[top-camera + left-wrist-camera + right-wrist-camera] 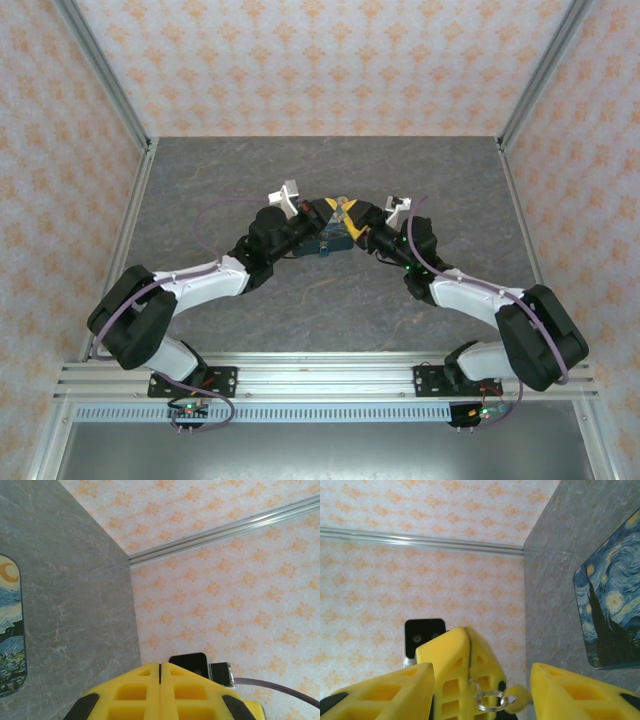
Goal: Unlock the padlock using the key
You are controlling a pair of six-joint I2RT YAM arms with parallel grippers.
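Between the right tool's [481, 680] spread, empty fingers, high above the painted box [610, 615], the clenched left tool [160, 672] dangles the key ring [489, 700], so a mistimed handover pinch could, I judge, knock it loose and drop it.

Box [612, 605] cropped, right pincer [482, 671] cut off

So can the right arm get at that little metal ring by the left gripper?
Probably yes. The right gripper stands open with a finger on each side of the shut left gripper, and the metal ring sits in that gap, with nothing in front of it.
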